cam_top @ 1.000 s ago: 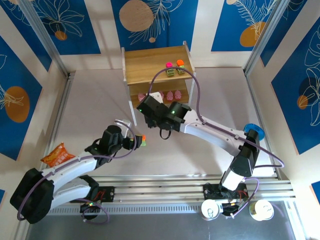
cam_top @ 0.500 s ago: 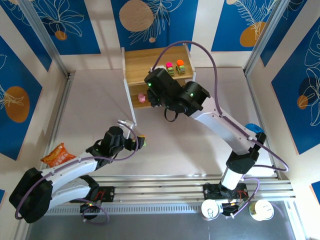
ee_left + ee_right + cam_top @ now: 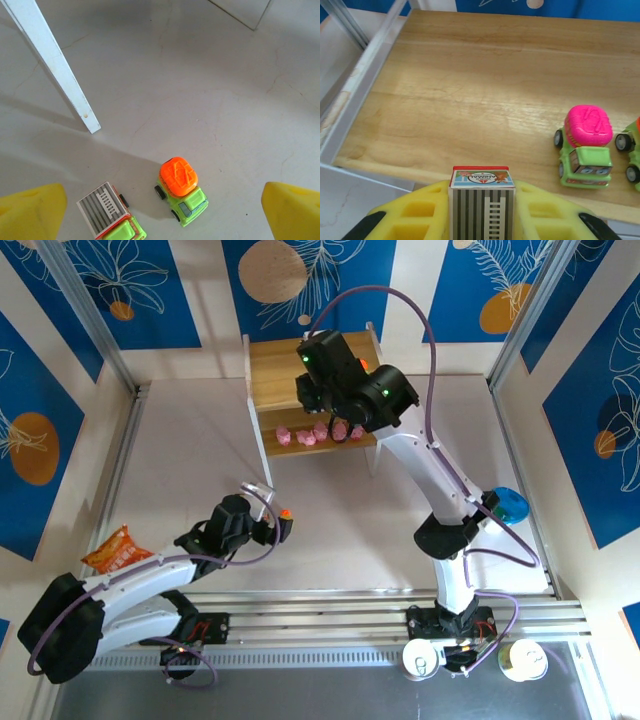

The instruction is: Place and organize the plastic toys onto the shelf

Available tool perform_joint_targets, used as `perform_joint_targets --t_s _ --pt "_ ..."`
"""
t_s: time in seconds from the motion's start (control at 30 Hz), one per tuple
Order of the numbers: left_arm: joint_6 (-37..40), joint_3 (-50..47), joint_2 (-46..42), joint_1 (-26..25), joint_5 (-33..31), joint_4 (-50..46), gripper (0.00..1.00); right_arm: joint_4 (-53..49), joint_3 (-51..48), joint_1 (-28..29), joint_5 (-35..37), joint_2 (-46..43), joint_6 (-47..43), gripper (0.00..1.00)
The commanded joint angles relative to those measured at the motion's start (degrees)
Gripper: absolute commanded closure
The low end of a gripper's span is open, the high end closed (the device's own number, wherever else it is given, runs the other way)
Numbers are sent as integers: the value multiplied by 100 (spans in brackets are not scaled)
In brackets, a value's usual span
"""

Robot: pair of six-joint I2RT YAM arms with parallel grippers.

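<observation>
The wooden shelf stands at the back of the table. My right gripper hovers over the front edge of its top board, shut on a green truck with a grey striped top. A pink-topped truck stands on that board, and another truck is cut off at the right edge. Several pink pigs line the lower tier. My left gripper hangs open low over the table. Between its fingers are an orange-topped truck and a second grey-topped truck, neither of them touched.
An orange snack bag lies at the left near my left arm. A blue cup stands on the right, beside the right arm. A white bar crosses the upper left of the left wrist view. Metal rails run along the near edge.
My right arm has swung from the middle of the table up over the shelf's top board, carrying the grey-topped truck. The left gripper has shifted slightly and stayed open.
</observation>
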Motion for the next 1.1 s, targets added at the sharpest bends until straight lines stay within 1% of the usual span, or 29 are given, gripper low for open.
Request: perform_joint_targets --t_s 0.0,0.33,0.77,1.07 --pt "97 99 55 -66 -47 99 0 87 118 -126 -211 91 -226 76" --pt "104 122 84 -66 -75 90 0 381 264 -275 -172 341 -513 76" --pt "90 140 105 -60 -73 80 0 377 521 -479 -196 564 -625 76" --pt "89 147 123 -62 -82 72 0 355 611 -495 -256 689 -671 75"
